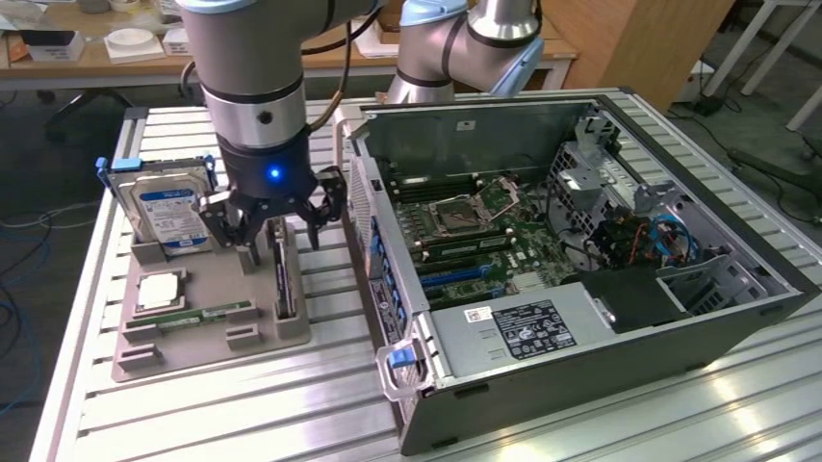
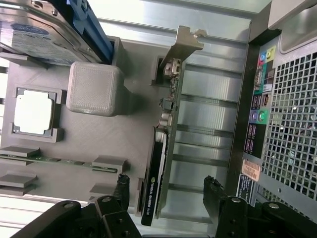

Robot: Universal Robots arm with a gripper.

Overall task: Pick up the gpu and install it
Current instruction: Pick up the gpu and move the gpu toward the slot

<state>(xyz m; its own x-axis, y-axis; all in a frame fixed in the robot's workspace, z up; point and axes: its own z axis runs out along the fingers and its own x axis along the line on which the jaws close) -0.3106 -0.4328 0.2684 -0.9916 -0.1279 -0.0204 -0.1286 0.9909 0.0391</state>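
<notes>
The arm is holding the gripper (image 1: pixel 279 241) over a grey holder tray (image 1: pixel 212 279) that is sitting on the slatted metal surface (image 1: pixel 192 404).

Off to the exterior view's left of the gripper, a silver hard drive (image 1: pixel 171 214) with a blue label is standing in its slot. Nearer the camera, a processor chip (image 1: pixel 161 289) and a narrow green memory stick (image 1: pixel 206 315) are lying in their recesses. All three are sitting well apart from the gripper.

Directly below the gripper, the gpu (image 1: pixel 284 284) is standing on its long edge in a slot of the tray, not yet lifted. In the wrist view the gripper (image 2: pixel 166 182) is standing spread wide and pinching nothing. Its dark fingers (image 2: pixel 122 191) are flanking the gpu (image 2: pixel 161 148), one on each flat face, with a clear gap showing on both sides. The card's long axis is running straight away from the gripper toward its pale metal bracket (image 2: pixel 184 47). The fingers are therefore facing each other across the thin dimension, near the end opposite the bracket. Judging from this, the gripper is lining up squarely for a pinch on the card's faces. How far the tips are sitting above the card's upper edge I cannot tell.

To the exterior view's right of the gripper, the open computer case (image 1: pixel 578 241) is lying on its side just beside the tray, its motherboard (image 1: pixel 495 231) exposed and waiting for the card.
</notes>
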